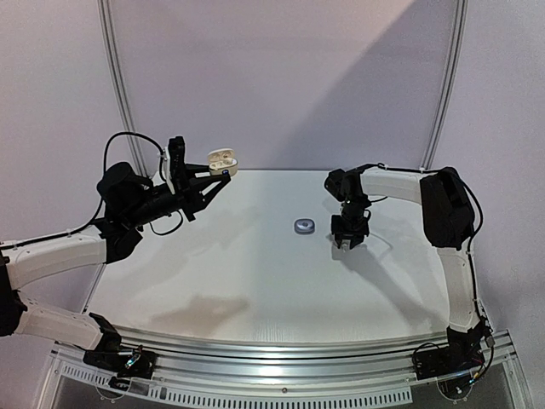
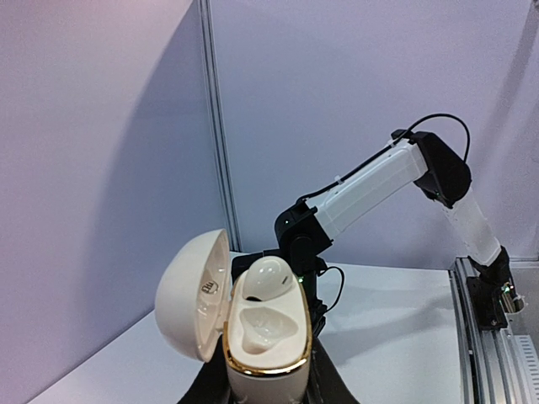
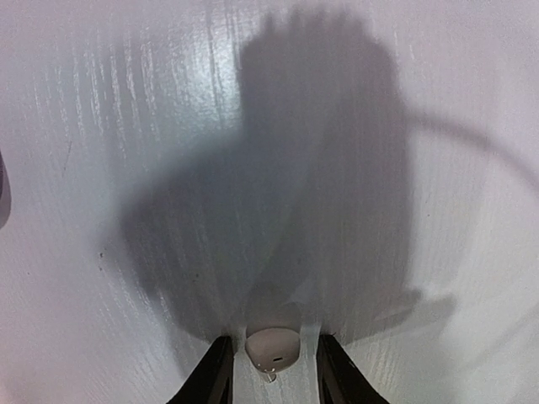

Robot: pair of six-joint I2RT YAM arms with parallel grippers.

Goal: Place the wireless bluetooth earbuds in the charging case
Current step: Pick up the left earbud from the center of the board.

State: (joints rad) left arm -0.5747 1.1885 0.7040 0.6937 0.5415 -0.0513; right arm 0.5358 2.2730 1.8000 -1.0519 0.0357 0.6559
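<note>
My left gripper [image 1: 215, 181] [image 2: 268, 394] is shut on a white charging case [image 1: 223, 159] [image 2: 265, 337] with a gold rim, held up in the air above the table's far left. Its lid stands open to the left. One white earbud [image 2: 268, 278] sits in the case's far slot, and the near slot [image 2: 257, 326] is empty. My right gripper [image 1: 347, 243] [image 3: 271, 374] points straight down at the table right of centre. A second white earbud [image 3: 272, 347] lies on the table between its fingers, with a narrow gap showing on each side.
A small closed grey-purple case [image 1: 304, 225] lies on the white table [image 1: 255, 273] just left of my right gripper; its edge shows at the left border of the right wrist view [image 3: 2, 189]. Purple-white walls and a metal frame post [image 2: 217, 126] stand behind the table.
</note>
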